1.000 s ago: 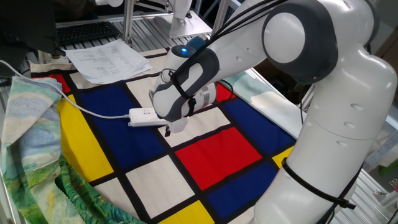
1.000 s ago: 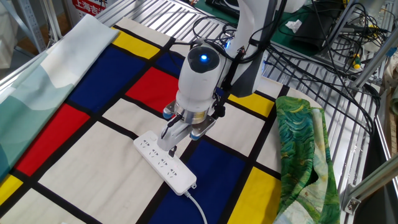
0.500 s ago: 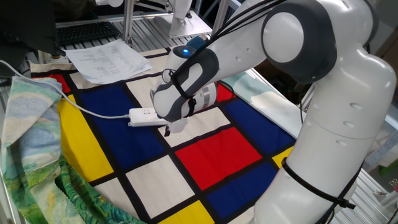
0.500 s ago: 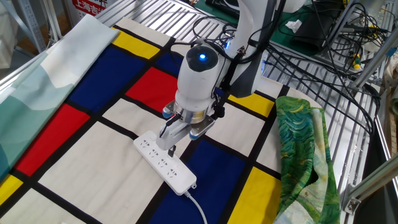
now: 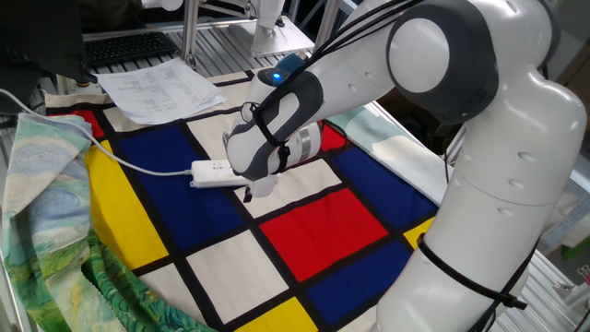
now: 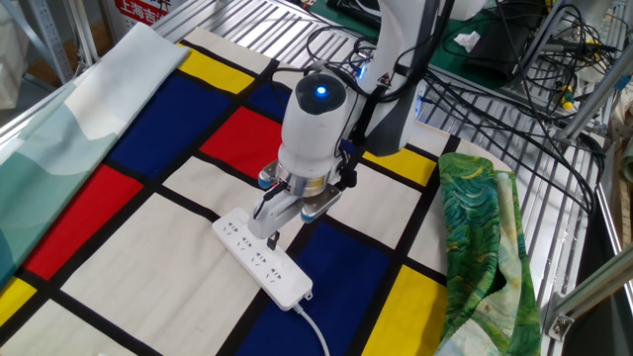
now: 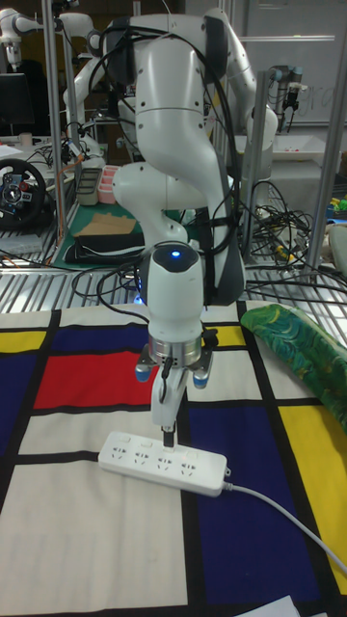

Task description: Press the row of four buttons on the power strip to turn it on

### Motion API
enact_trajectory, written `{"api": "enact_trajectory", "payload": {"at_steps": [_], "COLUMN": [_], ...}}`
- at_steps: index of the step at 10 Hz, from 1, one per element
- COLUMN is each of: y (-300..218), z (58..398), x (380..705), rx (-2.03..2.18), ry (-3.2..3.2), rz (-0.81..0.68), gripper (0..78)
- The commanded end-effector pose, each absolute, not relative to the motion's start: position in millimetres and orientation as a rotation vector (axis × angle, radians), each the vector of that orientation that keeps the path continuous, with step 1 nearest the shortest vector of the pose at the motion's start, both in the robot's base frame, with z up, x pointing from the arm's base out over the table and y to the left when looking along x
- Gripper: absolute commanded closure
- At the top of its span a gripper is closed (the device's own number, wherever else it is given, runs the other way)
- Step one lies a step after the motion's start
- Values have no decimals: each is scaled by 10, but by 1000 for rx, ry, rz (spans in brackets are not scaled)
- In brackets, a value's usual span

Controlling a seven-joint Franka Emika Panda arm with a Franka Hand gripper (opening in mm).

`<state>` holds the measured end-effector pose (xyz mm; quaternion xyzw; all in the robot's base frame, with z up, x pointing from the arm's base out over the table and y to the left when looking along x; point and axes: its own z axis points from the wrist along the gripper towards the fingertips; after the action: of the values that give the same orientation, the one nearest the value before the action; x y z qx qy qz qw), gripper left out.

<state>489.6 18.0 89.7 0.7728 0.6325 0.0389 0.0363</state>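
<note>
Nothing much shifts since a second ago: my tool (image 6: pixel 271 235) still hangs tip-down right over the power strip (image 6: pixel 263 259), which lies across the white and blue squares of the checked cloth (image 6: pixel 129 247) on the desk. The fingers are apart, but I cannot tell whether the tip touches the four buttons (image 7: pixel 166 456), so I judge the press is still under way.

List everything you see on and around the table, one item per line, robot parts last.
power strip: one, white, on the checked cloth under the hand
cord: one, white, running from the strip's end
checked cloth: one, red, blue, yellow and white, covering the table
green patterned cloth: one, at the table edge
paper sheets: white stack, at a far corner
keyboard: one, black, behind the papers
hand: one, fingertips apart, down at the strip
arm: one, white
</note>
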Motion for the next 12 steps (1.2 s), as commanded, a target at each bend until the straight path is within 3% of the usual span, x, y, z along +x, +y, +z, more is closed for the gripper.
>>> {"api": "enact_trajectory", "payload": {"at_steps": [1, 12], "y": [177, 175], "z": [896, 831], "x": [4906, 4898], "rx": [2375, 2356], "ry": [1937, 1959], "rz": [126, 129], "gripper": [1, 1]}}
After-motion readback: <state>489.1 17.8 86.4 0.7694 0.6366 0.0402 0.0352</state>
